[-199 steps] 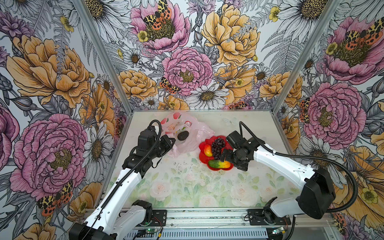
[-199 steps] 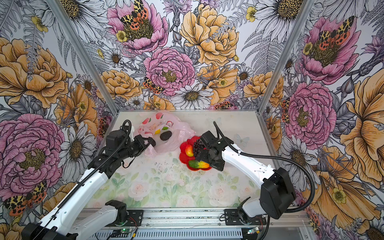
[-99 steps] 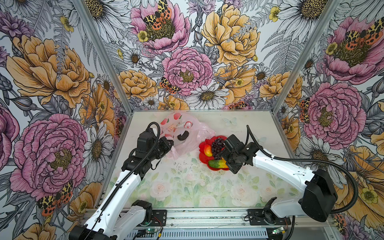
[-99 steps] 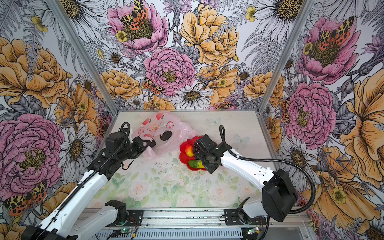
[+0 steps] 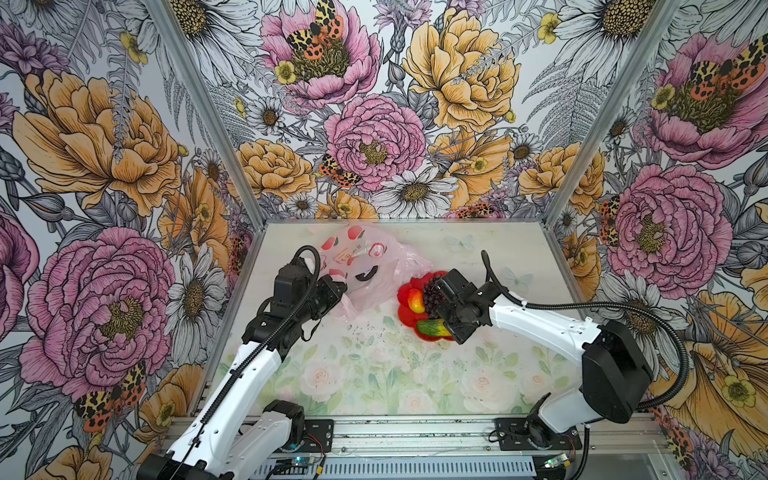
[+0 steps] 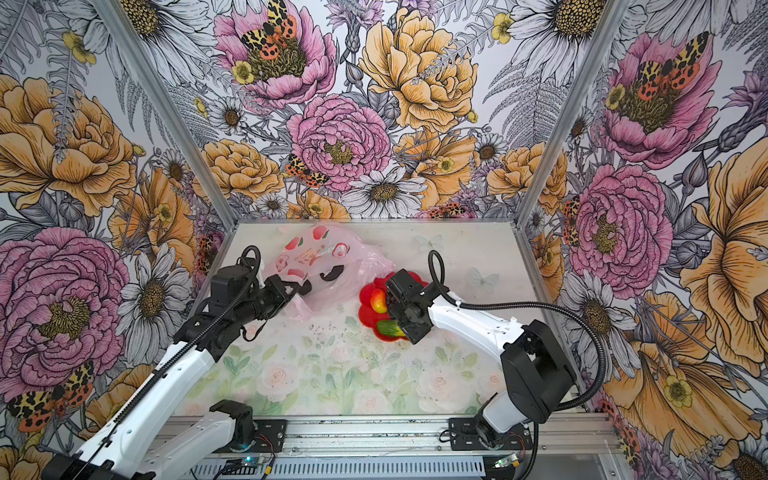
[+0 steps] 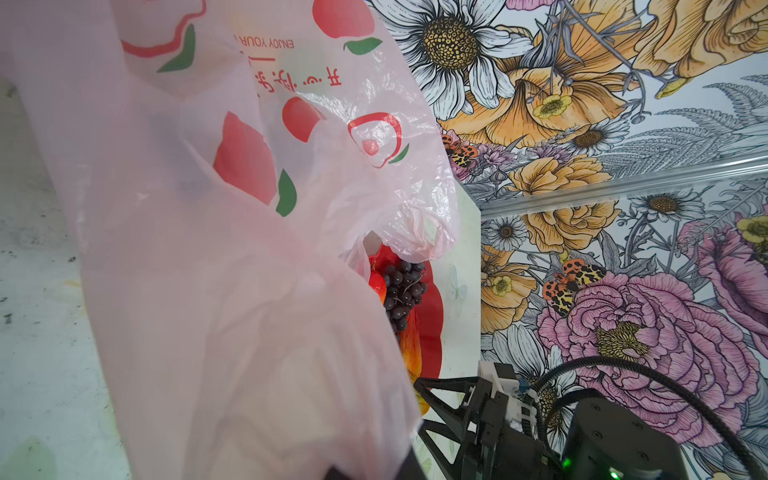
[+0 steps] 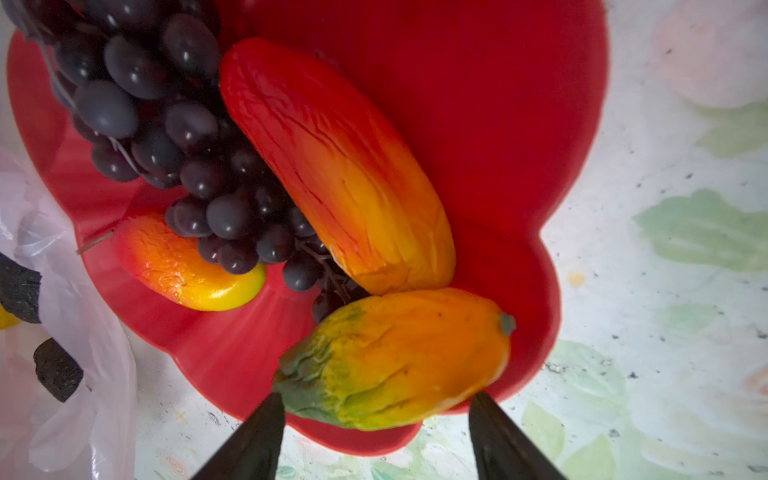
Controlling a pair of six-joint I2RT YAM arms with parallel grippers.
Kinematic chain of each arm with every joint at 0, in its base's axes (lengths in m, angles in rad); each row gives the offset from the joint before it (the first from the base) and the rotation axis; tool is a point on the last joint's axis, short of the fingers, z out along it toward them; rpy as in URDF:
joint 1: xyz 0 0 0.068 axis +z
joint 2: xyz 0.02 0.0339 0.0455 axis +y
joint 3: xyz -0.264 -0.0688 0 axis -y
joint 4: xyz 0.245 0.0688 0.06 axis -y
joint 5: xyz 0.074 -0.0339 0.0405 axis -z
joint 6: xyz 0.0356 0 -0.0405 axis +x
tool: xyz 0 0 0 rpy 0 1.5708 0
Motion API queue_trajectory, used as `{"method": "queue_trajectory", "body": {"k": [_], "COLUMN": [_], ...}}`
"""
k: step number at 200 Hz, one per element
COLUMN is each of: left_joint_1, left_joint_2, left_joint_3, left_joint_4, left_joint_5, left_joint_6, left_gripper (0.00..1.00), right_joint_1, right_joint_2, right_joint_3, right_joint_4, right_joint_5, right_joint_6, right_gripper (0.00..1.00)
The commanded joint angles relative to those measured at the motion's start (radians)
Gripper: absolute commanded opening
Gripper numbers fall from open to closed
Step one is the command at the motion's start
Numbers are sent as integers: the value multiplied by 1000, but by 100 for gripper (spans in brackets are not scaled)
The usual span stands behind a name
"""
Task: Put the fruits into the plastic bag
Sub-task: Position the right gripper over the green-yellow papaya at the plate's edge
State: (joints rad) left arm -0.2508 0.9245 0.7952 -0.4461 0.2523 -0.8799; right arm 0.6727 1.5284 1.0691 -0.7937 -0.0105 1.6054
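- The right gripper (image 8: 376, 399) is hanging directly over the mango (image 8: 399, 357), unclenched, with its two fingers (image 8: 249, 440) standing apart and the fruit between them. One fingertip is sitting at the green end, but I cannot tell whether it is touching.
- The mango is lying on the nearest lobe of the red plate (image 8: 519, 124). Its long axis is running almost along the line from finger to finger, so the jaws are probably going to meet it end to end rather than across its narrower waist. A small wrist turn looks worth making first.
- Just beyond the mango, a long red-orange fruit (image 8: 332, 166) is resting with its tip against it. The grape bunch (image 8: 166, 124) and the peach (image 8: 187, 270) are lying further out on the same plate.
- Off to the gripper's side, past the plate's rim, the plastic bag (image 5: 374, 257) is slumping on the desk (image 5: 374, 365), with dark fruit (image 8: 58, 370) showing through its film.
- Farthest off, the left gripper (image 5: 341, 287) is clenching the bag's edge and holding it up. That is making the right arm both the nearer one and the free one for the mango.
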Motion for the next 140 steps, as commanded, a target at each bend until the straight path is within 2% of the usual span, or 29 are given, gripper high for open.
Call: {"method": "queue_trajectory", "body": {"k": [1, 47, 140], "left_joint_1": [11, 12, 13], "left_joint_2": [-17, -24, -27], "left_joint_3": [6, -3, 0], "left_joint_4": [-7, -8, -13], "left_joint_5": [-24, -22, -21], "left_joint_6": [27, 27, 27], "left_gripper": [0, 0, 0], "right_joint_1": [-6, -6, -7], "right_joint_2": [21, 52, 84], "right_joint_3": [33, 31, 34], "right_joint_4": [20, 29, 46], "right_joint_5": [24, 13, -20], "right_joint_6": [5, 9, 13], "right_gripper": [69, 66, 82]}}
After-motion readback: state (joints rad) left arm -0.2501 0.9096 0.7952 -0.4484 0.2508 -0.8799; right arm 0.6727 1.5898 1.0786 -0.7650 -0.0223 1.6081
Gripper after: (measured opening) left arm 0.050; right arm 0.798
